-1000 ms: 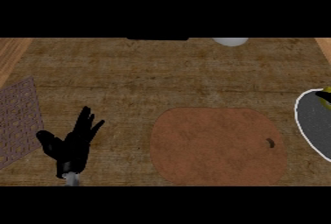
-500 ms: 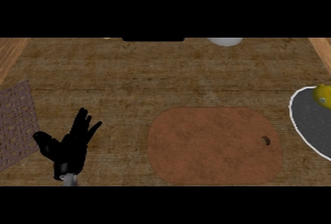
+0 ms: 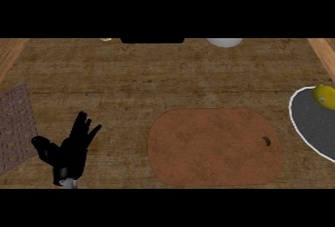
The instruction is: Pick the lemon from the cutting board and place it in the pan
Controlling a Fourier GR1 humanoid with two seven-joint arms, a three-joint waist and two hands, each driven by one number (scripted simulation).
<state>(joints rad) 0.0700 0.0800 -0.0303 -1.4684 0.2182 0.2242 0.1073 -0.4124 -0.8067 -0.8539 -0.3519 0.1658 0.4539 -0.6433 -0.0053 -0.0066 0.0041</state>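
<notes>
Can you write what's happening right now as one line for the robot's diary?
lemon: in pan | cutting board: bare | left hand: open, resting | right hand: out of view

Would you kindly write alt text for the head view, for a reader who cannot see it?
A yellow lemon lies in the dark pan at the right edge, beside a bare brown cutting board on a wooden counter. The robot's left hand rests open at lower left, near a patterned mat.
</notes>
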